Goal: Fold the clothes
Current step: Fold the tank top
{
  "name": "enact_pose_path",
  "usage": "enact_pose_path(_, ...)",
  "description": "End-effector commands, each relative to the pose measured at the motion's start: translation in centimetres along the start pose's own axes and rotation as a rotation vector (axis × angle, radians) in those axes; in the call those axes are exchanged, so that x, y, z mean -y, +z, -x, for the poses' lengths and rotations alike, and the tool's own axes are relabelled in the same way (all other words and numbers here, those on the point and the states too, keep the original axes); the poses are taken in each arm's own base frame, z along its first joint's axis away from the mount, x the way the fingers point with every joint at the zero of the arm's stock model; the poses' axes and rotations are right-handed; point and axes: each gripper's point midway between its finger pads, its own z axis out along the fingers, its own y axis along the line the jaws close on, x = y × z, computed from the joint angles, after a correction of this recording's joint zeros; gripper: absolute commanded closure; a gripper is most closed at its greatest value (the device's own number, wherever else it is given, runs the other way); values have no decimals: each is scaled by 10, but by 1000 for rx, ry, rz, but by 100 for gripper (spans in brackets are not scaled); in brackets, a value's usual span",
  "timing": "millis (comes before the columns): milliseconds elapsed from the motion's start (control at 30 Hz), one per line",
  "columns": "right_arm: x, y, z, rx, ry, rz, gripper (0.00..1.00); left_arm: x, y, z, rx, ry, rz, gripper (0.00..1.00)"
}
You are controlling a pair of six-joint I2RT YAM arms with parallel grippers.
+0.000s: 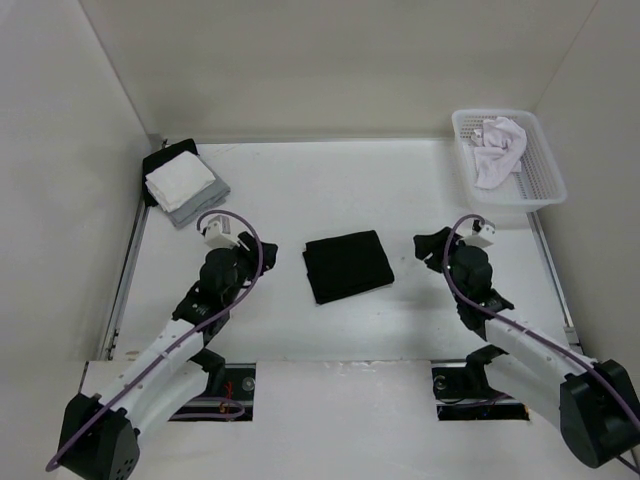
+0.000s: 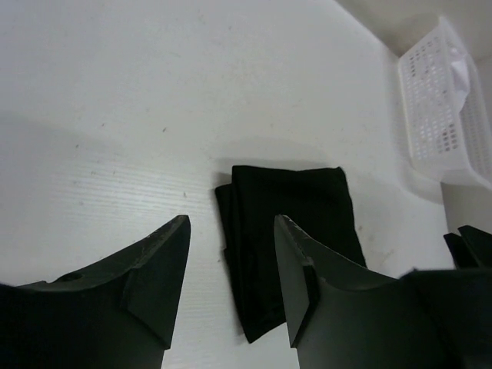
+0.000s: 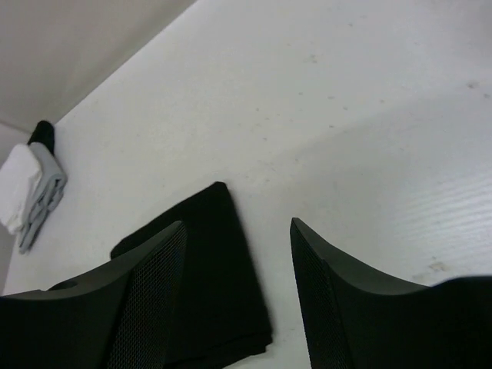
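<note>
I am holding both arms low over the table (image 1: 330, 190). Each one is reaching forward from its base at the near edge and bending inward at the wrist, so the two are facing each other across the middle.

My left gripper (image 2: 231, 221) is pointing toward the centre, its fingers standing partly open with nothing between them. My right gripper (image 3: 238, 223) is mirroring it from the other side, its fingers also partly open and gripping nothing.

The black tank top (image 1: 347, 265) is lying between my two grippers at the centre of the table. It is folded into a compact, roughly square packet, turned slightly askew. I am touching it with neither gripper; each is hovering near its own side of the packet, with a strip of bare table showing in between.

Behind my left arm, a stack of cloths (image 1: 183, 182) in white, grey and black is sitting at the far left corner. Beyond my right arm, a white basket (image 1: 545, 185) is standing at the far right corner with a white garment (image 1: 500, 150) crumpled inside it.
</note>
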Motion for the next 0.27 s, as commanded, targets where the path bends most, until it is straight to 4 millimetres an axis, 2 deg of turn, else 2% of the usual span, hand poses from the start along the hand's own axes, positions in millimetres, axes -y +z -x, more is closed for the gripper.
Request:
enact_pose_path(0,-9,1,28,115,63,34,39,-12,1,-15,-46,35,28,55)
enact_pose_path(233,-5,4,23,96,68,21,39,-9,12,-31,-102,50,36,53)
